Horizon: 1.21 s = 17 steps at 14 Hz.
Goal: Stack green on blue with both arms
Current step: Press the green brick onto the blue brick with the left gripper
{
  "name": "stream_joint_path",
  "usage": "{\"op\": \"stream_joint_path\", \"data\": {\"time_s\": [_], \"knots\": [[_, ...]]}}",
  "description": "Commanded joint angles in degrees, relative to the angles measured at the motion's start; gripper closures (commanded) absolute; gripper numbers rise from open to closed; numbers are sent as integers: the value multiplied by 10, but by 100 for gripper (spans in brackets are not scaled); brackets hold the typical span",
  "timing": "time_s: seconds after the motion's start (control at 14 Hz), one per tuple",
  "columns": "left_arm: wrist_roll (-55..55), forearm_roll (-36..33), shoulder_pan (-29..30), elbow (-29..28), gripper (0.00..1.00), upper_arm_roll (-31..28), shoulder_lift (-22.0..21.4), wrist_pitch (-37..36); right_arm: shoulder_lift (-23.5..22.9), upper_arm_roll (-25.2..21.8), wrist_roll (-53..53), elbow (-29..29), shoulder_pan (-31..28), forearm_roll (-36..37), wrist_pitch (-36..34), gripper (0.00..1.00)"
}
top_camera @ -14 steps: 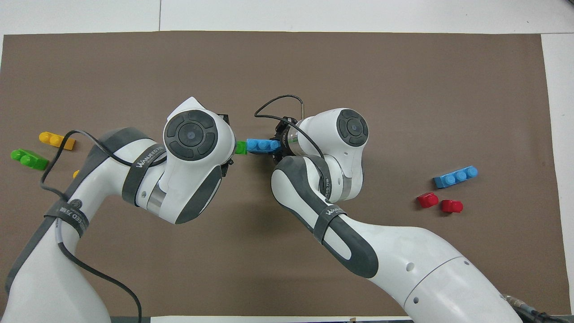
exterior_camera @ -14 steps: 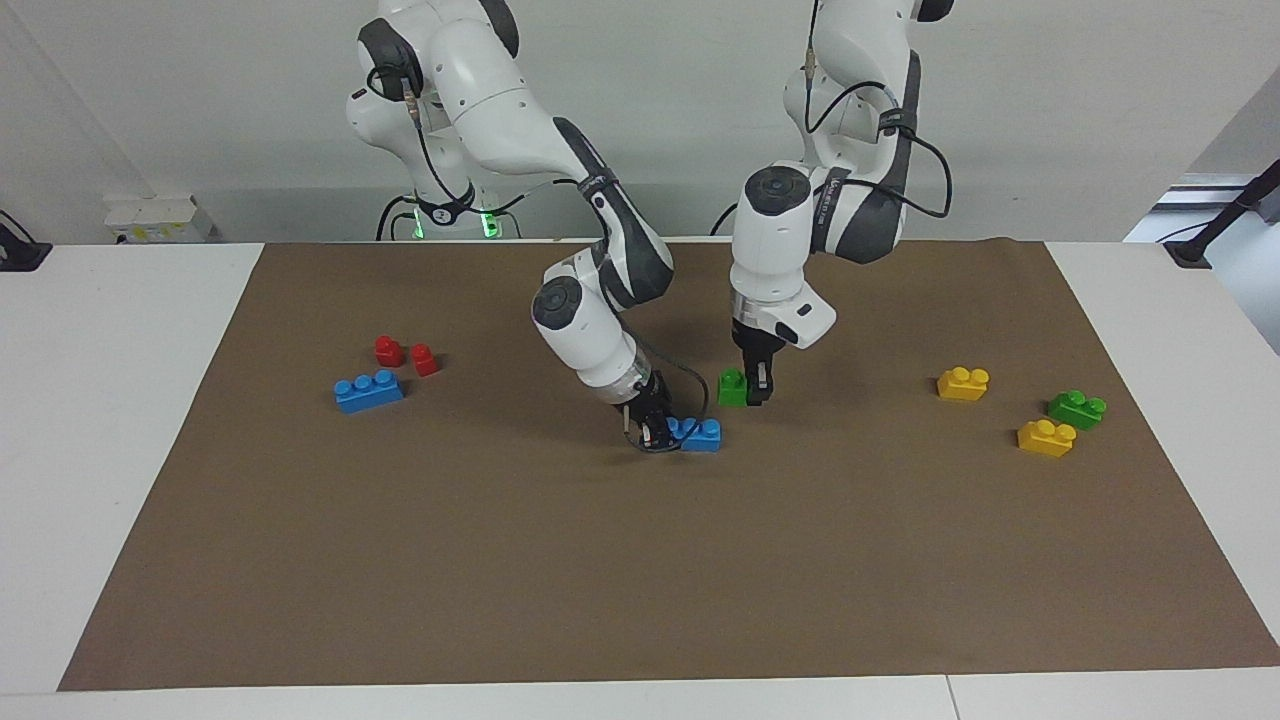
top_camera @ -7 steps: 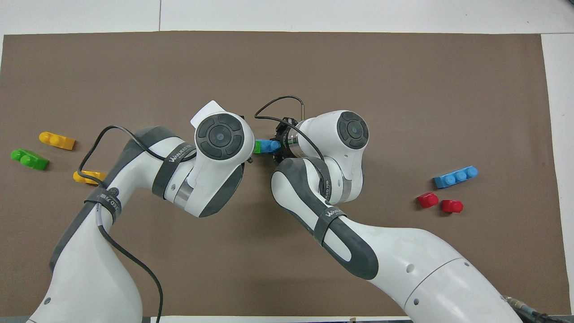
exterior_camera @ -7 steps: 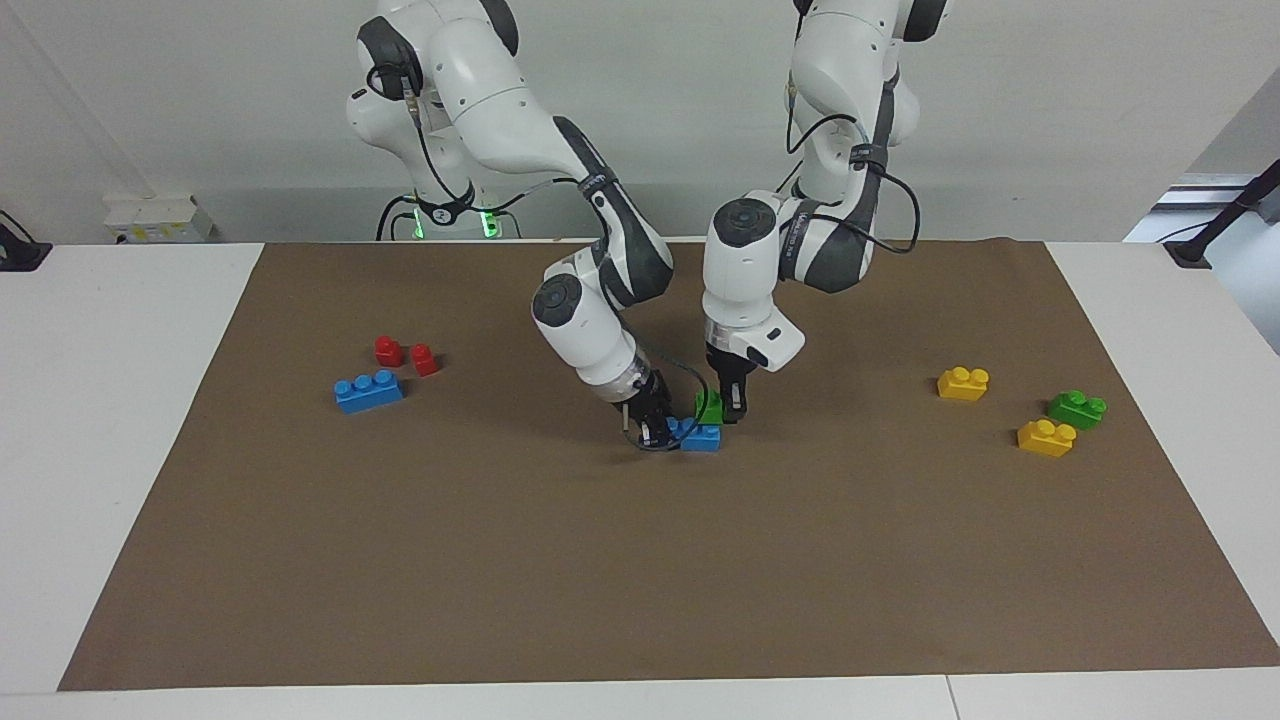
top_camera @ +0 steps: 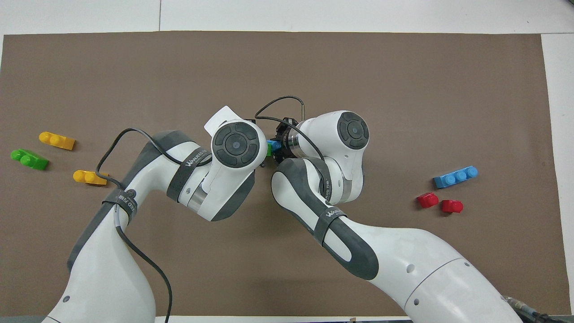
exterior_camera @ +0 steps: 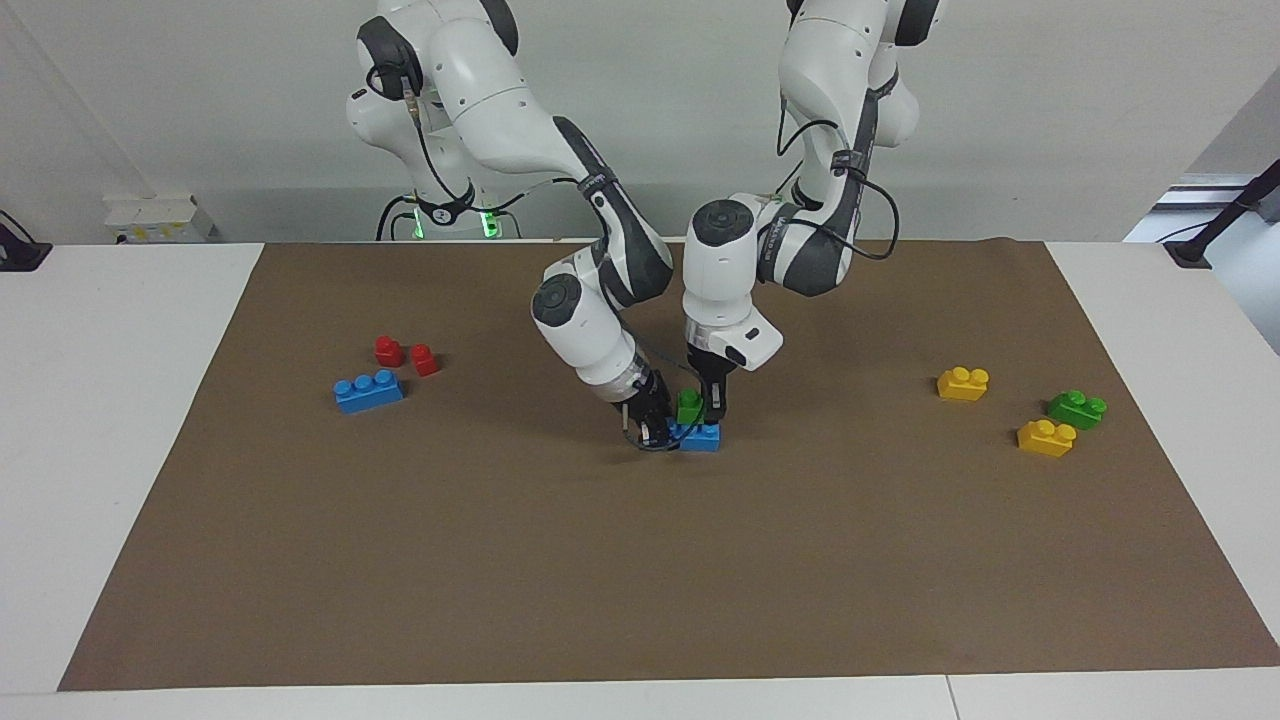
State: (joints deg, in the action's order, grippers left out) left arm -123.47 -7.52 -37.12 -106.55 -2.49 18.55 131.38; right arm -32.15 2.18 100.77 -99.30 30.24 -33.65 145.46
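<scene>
In the middle of the brown mat lies a blue three-stud brick [exterior_camera: 704, 437], with my right gripper [exterior_camera: 652, 428] shut on the end toward the right arm. My left gripper [exterior_camera: 708, 408] comes down from above, shut on a small green brick [exterior_camera: 688, 406]. The green brick is right over the blue brick's studs; whether it touches them I cannot tell. In the overhead view the two wrists cover most of this. Only a bit of the blue brick [top_camera: 272, 145] and a sliver of the green brick [top_camera: 268, 150] show between them.
A second blue brick [exterior_camera: 369, 390] and two red bricks [exterior_camera: 388, 350] [exterior_camera: 424, 359] lie toward the right arm's end. Two yellow bricks [exterior_camera: 963, 383] [exterior_camera: 1046, 437] and another green brick [exterior_camera: 1077, 408] lie toward the left arm's end.
My left gripper has carried the green brick sideways toward the right arm's end, from beside the blue brick to over its studs. The right gripper and the blue brick have stayed put.
</scene>
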Motion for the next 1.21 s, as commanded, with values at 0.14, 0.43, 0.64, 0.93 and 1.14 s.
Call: {"op": "stream_joint_path", "data": {"time_s": [0.14,0.43,0.64,0.93,1.14], "knots": [[-12,-24,-1,23,100,-10,30,18,2,-3,-23,-33,0,4,20,100],[-12,-28,0,31,100,-13,40,18,2,-3,-23,-34,0,4,20,100],[-12,-31,3,30,100,-14,40,19,2,-4,-23,-34,-1,4,22,100],[-6,-32,7,30,0,-15,39,14,2,-3,-22,-33,-6,3,20,77],[13,-32,34,29,0,-14,17,6,2,-3,-22,-33,-9,-23,16,9]]}}
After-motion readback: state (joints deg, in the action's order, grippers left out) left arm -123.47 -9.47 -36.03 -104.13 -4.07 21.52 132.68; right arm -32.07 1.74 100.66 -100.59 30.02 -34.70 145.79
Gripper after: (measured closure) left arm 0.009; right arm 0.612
